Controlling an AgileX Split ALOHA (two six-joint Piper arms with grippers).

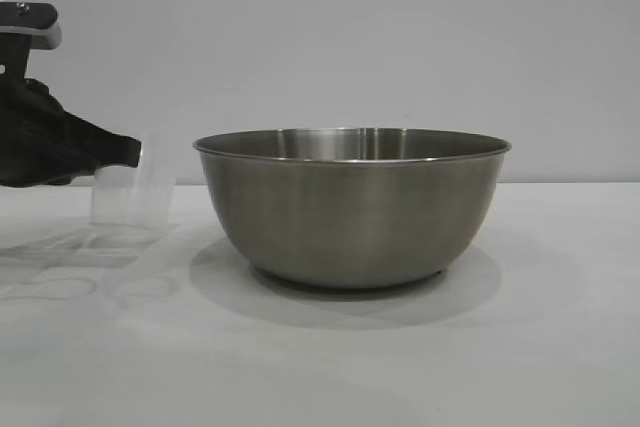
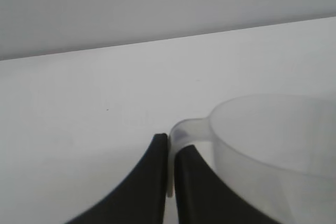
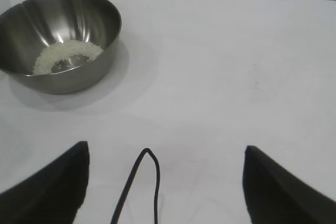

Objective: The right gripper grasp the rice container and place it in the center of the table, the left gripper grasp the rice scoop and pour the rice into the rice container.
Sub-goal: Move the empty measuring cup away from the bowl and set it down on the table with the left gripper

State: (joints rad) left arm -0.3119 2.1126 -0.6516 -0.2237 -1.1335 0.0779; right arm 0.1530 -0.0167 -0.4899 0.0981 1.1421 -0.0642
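The rice container (image 1: pixel 352 205) is a large steel bowl standing upright on the white table (image 1: pixel 500 347) near its middle. In the right wrist view the rice container (image 3: pixel 60 40) holds a ring of white rice (image 3: pixel 65 56) on its bottom. The rice scoop (image 1: pixel 133 197), a clear plastic cup, is held slightly tilted to the left of the bowl, just above the table. My left gripper (image 1: pixel 132 153) is shut on the handle of the rice scoop (image 2: pixel 273 145); the left gripper (image 2: pixel 171 145) pinches the loop handle. My right gripper (image 3: pixel 165 153) is open and empty, well away from the bowl, out of the exterior view.
A thin black cable (image 3: pixel 142 182) loops between the right gripper's fingers. The cup casts pale reflections on the table at the left (image 1: pixel 70 267). A plain grey wall stands behind the table.
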